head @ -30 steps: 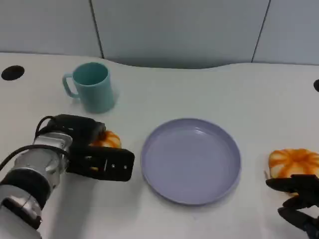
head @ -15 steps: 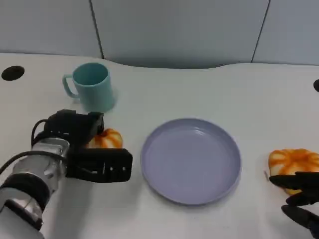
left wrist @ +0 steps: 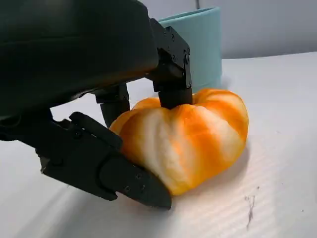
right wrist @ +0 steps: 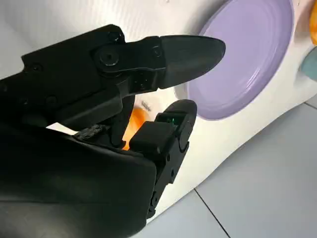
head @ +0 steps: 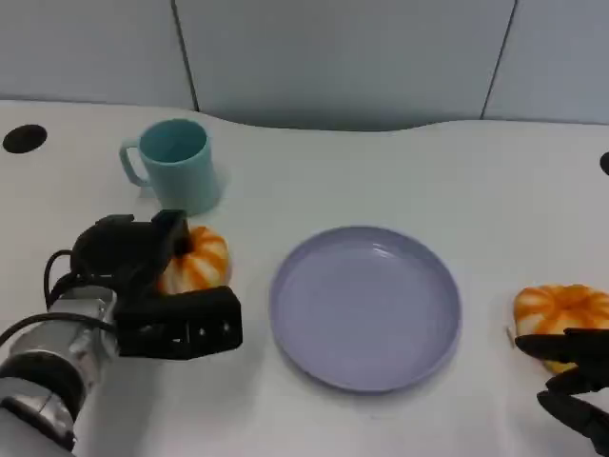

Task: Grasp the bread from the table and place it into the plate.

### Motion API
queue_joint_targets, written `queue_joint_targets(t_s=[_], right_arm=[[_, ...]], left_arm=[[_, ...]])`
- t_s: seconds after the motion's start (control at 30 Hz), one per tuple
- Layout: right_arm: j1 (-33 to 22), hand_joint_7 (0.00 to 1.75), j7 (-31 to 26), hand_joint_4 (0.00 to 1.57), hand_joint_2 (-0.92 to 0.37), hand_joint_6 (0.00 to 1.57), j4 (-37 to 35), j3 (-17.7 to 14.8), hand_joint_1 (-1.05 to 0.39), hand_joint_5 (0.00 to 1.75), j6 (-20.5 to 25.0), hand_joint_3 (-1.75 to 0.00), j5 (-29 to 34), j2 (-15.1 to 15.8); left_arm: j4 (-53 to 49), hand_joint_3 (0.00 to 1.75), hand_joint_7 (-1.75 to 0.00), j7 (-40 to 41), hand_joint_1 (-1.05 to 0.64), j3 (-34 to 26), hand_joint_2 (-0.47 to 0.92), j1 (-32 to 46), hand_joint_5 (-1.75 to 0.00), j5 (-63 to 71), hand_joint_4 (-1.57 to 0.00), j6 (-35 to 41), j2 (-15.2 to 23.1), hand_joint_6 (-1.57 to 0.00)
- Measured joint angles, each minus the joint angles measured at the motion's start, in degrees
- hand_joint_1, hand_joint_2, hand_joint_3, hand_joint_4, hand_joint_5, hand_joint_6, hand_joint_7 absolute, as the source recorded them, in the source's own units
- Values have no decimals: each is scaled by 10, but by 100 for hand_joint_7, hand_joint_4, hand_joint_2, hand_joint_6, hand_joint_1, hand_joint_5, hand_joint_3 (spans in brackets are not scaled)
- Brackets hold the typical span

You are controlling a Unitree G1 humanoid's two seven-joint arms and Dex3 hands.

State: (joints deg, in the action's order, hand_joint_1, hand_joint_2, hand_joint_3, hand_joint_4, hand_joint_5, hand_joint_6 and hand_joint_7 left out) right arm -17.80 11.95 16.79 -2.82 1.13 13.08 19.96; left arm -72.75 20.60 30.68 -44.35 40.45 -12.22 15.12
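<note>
On the table (head: 400, 162): 2 breads (head: 195, 259) (head: 561, 307), 1 plate (head: 366, 307), 1 cup (head: 176, 164)

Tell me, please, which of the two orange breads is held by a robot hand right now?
The bread beside the teal cup, left of the plate: the left robot hand grips it. The other bread, by the right robot hand, lies unheld.

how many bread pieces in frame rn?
2. One bread sits left of the plate, gripped by the left robot hand. The other bread lies right of the plate, by the right robot hand.
</note>
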Motion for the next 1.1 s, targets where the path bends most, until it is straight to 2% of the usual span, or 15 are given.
queue_joint_targets(t_s=[0.17,0.23,0.37,0.53,0.8,0.93,1.1], right_arm=[[2,1,-2,65,-92,79,0,7,-26,61,8,-35,10,-8],[4,1,-3,65,-92,79,1,10,-26,60,14,-34,13,-11],[7,1,-7,65,-92,80,1,17,-25,60,25,-34,16,-15],[14,1,-8,66,-92,80,1,18,-24,60,29,-34,18,-16],[13,0,-11,65,-92,79,0,19,-24,59,29,-34,18,-17],[19,1,-11,65,-92,80,-3,19,-23,59,26,-34,18,-19],[18,0,-11,65,-92,79,-6,19,-24,58,25,-34,18,-19]], left_arm=[[48,6,-175,-47,-10,-40,89,2,-175,-50,-75,-39,14,-52],[81,4,-175,-65,-11,-59,85,1,-175,-69,-79,-52,25,-58],[177,3,-175,-128,-9,-100,85,9,-175,-122,-82,-100,49,-63],[274,3,-175,-206,-6,-127,85,20,-175,-166,-83,-120,53,-64],[302,2,-175,-260,-5,-125,84,21,-175,-179,-86,-143,25,-63],[287,3,-175,-287,-10,-100,85,11,-175,-173,-87,-152,-16,-65],[259,3,-175,-314,-10,-67,85,-22,-175,-144,-83,-143,-48,-61]])
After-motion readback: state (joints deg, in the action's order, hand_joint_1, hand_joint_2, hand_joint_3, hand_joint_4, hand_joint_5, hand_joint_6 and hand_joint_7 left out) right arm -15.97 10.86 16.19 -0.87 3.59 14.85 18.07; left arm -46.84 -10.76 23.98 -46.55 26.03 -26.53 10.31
